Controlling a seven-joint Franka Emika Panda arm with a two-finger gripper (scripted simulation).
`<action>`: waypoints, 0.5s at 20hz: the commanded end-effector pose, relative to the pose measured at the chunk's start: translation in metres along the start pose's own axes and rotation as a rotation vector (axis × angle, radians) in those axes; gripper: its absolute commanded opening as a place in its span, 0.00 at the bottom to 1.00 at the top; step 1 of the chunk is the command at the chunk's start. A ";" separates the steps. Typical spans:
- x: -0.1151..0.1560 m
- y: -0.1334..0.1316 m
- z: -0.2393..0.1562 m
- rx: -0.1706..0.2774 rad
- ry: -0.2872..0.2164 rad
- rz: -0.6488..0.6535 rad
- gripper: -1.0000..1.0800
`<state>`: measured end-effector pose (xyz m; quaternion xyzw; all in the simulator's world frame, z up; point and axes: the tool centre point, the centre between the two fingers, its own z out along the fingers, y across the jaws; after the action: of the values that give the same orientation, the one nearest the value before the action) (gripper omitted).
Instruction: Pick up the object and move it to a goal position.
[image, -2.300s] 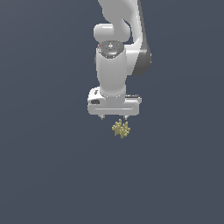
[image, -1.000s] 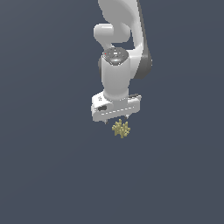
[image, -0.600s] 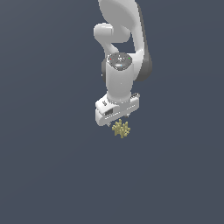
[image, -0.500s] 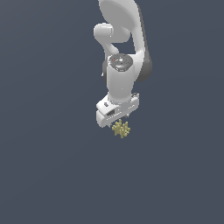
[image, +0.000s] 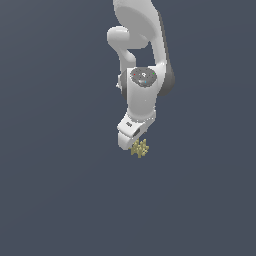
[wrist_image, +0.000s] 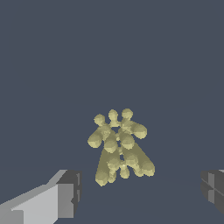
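The white arm (image: 142, 75) reaches down over the plain dark grey worktop (image: 60, 190), its gripper (image: 134, 145) just above the object (image: 140, 148), a small olive-yellow cluster of stubby prongs lying on the surface. In the exterior view the gripper's body hides part of the cluster. The wrist view shows the object (wrist_image: 119, 146) between the two fingertips (wrist_image: 65, 197), which stand well apart on either side without touching it, so the jaws are spread wide.
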<state>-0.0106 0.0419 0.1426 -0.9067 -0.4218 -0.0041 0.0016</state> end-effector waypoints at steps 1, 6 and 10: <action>0.001 -0.003 0.003 0.000 -0.003 -0.062 0.96; 0.001 -0.007 0.008 0.001 -0.007 -0.147 0.96; 0.002 -0.009 0.011 0.001 -0.008 -0.186 0.96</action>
<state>-0.0162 0.0488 0.1327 -0.8673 -0.4977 -0.0005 0.0002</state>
